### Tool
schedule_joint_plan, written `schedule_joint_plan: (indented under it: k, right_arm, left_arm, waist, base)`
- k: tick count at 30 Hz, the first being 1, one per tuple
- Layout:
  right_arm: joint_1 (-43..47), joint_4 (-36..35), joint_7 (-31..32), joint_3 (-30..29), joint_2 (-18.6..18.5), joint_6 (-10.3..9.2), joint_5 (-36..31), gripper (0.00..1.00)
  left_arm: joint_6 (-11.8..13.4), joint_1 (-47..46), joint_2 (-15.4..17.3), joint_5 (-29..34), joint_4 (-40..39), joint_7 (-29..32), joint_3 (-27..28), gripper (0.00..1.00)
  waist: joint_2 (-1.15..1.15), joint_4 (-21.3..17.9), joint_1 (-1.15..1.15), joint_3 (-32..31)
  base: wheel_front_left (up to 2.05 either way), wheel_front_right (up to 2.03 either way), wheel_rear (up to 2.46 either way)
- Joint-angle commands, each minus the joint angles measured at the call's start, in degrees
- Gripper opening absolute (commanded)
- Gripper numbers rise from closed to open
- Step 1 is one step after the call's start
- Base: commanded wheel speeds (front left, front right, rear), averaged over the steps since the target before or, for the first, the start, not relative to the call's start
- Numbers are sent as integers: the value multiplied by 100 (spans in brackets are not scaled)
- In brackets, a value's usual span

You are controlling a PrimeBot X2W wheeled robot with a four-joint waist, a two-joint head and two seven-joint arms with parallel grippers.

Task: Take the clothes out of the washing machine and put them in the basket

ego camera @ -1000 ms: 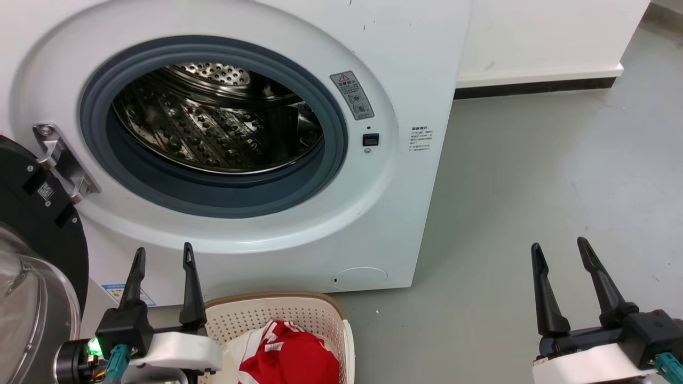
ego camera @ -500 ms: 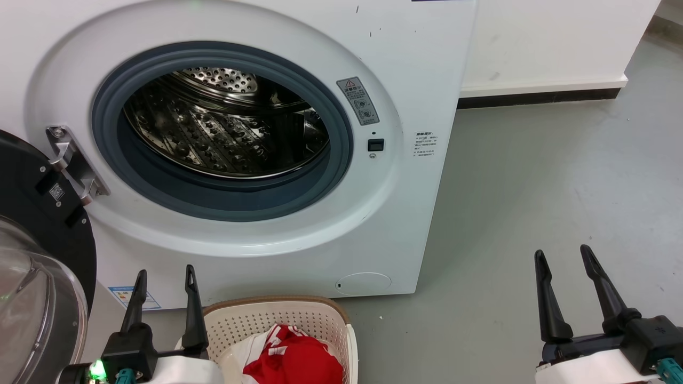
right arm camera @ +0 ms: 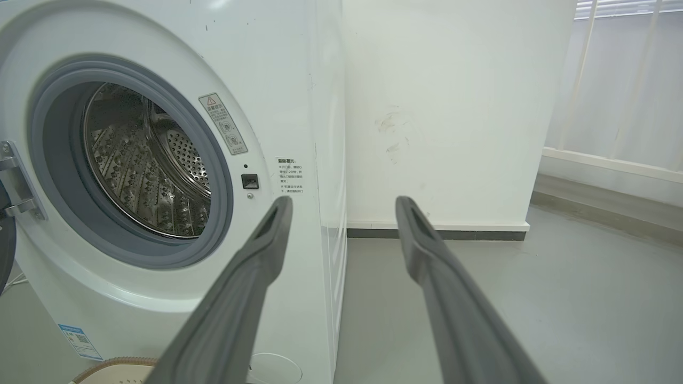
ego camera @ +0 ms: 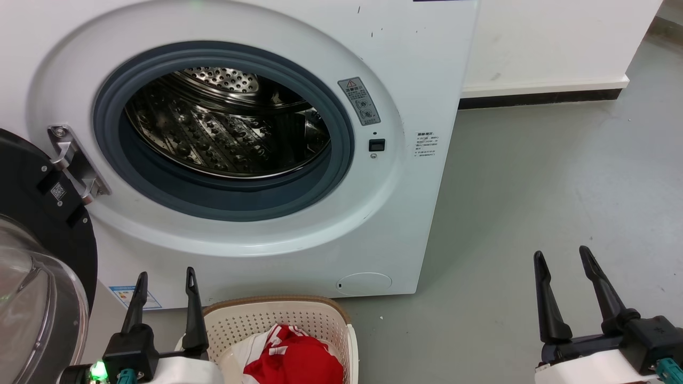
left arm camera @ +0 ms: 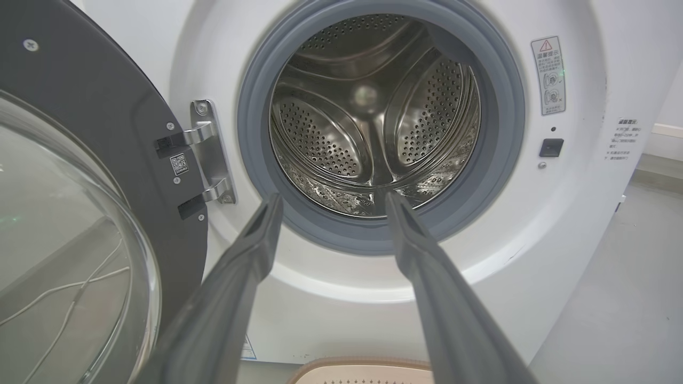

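The white washing machine (ego camera: 405, 80) stands with its door (ego camera: 37, 224) swung open to the left. Its steel drum (ego camera: 224, 122) holds no fabric that I can see, also in the left wrist view (left arm camera: 373, 117). Red clothes (ego camera: 293, 357) with white trim lie in the cream basket (ego camera: 277, 314) on the floor below the porthole. My left gripper (ego camera: 165, 274) is open just left of the basket, fingers pointing at the washer. My right gripper (ego camera: 561, 252) is open over bare floor to the right. The left gripper (left arm camera: 331, 200) and the right gripper (right arm camera: 344, 202) each hold nothing.
Grey floor (ego camera: 533, 186) stretches right of the washer up to a white wall with a dark skirting (ego camera: 539, 98). The glass door bulges close to my left arm. A window ledge (right arm camera: 608, 165) runs along the right in the right wrist view.
The camera shifted, so the washer sits slightly lower and further right in view. Both grippers stay open and roughly in place; the clothes in the basket have not moved.
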Motion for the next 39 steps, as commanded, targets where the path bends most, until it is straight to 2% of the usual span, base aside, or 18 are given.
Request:
schedule_joint_plan:
  k: [1, 12, 13, 17, 21, 39]
  right_arm:
    - [56, 7, -11, 1, 4, -4, 17, 100]
    - [63, -15, -11, 18, 4, -4, 44, 100]
    - [1, 18, 0, 12, 0, 1, 9, 0]
    - [39, 216, 6, 20, 2, 1, 14, 0]
    - [22, 236, 60, 33, -18, 1, 414, 0]
    - [-280, 571, 428, 45, -143, 0, 2550, 0]
  left_arm:
    - [-19, -16, -8, 26, -18, -13, 17, 100]
    - [-14, -6, -12, 57, -51, -13, 32, 100]
    - [-7, 2, -3, 48, -15, 1, 19, 0]
    - [-8, 59, -20, 43, 216, 33, 9, 0]
    - [-55, -41, -19, -323, 313, 172, 81, 0]
    - [-298, -259, -16, -2389, 477, 612, 118, 0]
  waist:
    - [0, -2, 0, 1]
    - [0, -32, 0, 11]
    - [0, -32, 0, 12]
    - [0, -33, 0, 12]
    - [0, -23, 0, 12]
    - [0, 30, 0, 12]
  base:
    - [0, 0, 0]
    - [0, 0, 0]
    - [0, 0, 0]
    - [0, 0, 0]
    - [0, 0, 0]
    - [0, 0, 0]
